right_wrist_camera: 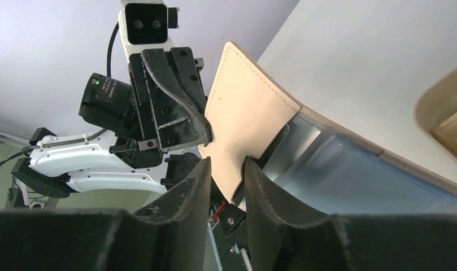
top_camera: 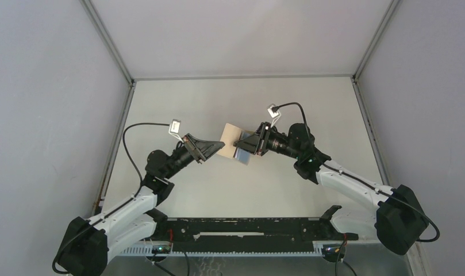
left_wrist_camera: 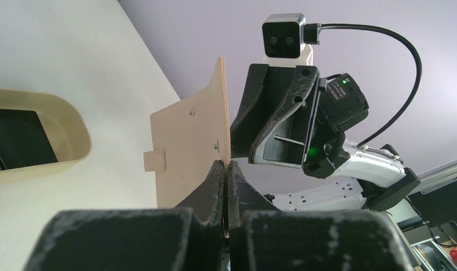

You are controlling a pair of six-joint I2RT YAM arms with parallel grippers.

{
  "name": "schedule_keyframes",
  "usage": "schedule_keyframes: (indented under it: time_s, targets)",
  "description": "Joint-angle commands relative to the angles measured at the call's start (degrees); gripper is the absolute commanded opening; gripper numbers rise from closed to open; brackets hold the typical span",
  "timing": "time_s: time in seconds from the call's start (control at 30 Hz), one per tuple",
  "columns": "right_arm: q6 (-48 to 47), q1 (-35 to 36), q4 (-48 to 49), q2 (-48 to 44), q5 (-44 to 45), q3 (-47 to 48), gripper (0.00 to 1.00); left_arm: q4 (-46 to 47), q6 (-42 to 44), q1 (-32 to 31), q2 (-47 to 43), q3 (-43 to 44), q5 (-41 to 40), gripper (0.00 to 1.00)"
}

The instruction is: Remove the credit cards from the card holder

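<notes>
- Your white tabletop [top_camera: 310,109] sits between plain grey walls.
- The small tan leather card holder [top_camera: 229,140] is held up over the table's middle.
- Your left gripper [left_wrist_camera: 226,166] is clenched on the holder's 8 o'clock edge.
- Your right gripper [right_wrist_camera: 227,164], at 3 o'clock, straddles a flap; you cannot tell whether it pinches.
- A light blue flat card [right_wrist_camera: 356,175] sits in the holder's pocket.

The desk [top_camera: 218,98] is a plain off-white, matte surface, framed by metal rails along its left, right and far edges. A black rail [top_camera: 247,227] runs along its near edge. A tan oval tray [left_wrist_camera: 73,121] rests flat on the desk. It shows best in the wrist views, and its place is near the desk's middle.
</notes>
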Motion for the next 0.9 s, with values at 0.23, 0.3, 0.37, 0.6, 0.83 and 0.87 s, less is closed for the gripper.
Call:
schedule_keyframes:
  time_s: [0.23,0.3,0.37,0.6,0.83,0.87]
  targets:
    - [-2.3,-0.1,-3.8,-2.5,3.2,2.3,0.46,4.6,-1.0,0.2,-0.9,-1.0,0.3,0.0]
    - [-2.3,-0.1,-3.9,-2.1,3.4,2.3,0.46,4.6,-0.9,0.2,-0.8,-0.8,0.4,0.0]
    - [-2.1,0.0,-3.5,-1.4,3.6,2.3,0.46,4.7,-1.0,0.2,-0.8,-0.6,0.5,0.0]
    - [-0.7,0.0,-0.8,0.8,3.4,2.3,0.46,4.8,-1.1,0.2,-0.8,-0.6,0.4,0.0]
    - [-0.1,0.1,2.0,1.0,1.4,2.3,0.44,6.4,-1.6,0.2,0.3,-1.2,0.3,0.0]
    - [-0.1,0.1,2.4,1.1,1.0,2.3,0.43,6.5,-1.6,0.2,0.5,-1.2,0.3,0.0]
